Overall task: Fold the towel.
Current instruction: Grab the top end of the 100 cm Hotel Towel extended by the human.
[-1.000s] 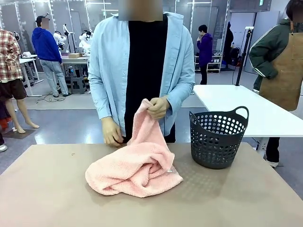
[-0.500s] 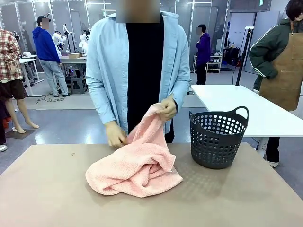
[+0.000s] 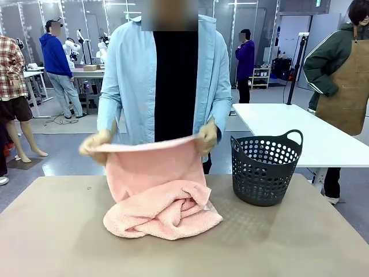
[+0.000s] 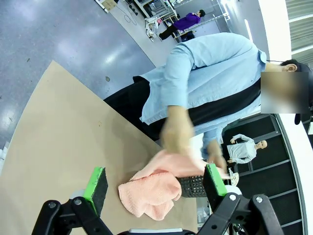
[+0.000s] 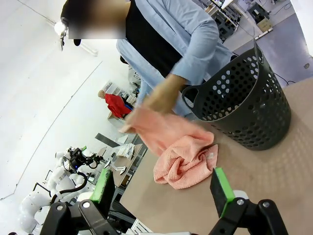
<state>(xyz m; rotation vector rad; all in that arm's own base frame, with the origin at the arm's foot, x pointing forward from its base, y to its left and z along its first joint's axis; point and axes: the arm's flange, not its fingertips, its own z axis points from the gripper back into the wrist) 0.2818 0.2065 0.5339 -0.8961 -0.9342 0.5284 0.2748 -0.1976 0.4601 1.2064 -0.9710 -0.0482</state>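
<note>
Towel: handling and grip points

The towel [image 3: 155, 202] is soft, light terry. I expect it to sag and bunch, so I would grip it at the hem corners, not mid-cloth. The person [image 3: 130, 81] holds its top edge stretched above the tabletop [image 3: 52, 231]; the rest lies heaped near the basket [image 3: 266, 173]. Left jaws and right jaws stand wide open and empty, well apart from the towel.

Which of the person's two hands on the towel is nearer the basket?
The hand on the robot's right side, gripping a raised corner of the towel beside the dark basket; the other hand holds the opposite corner, farther away.
</note>
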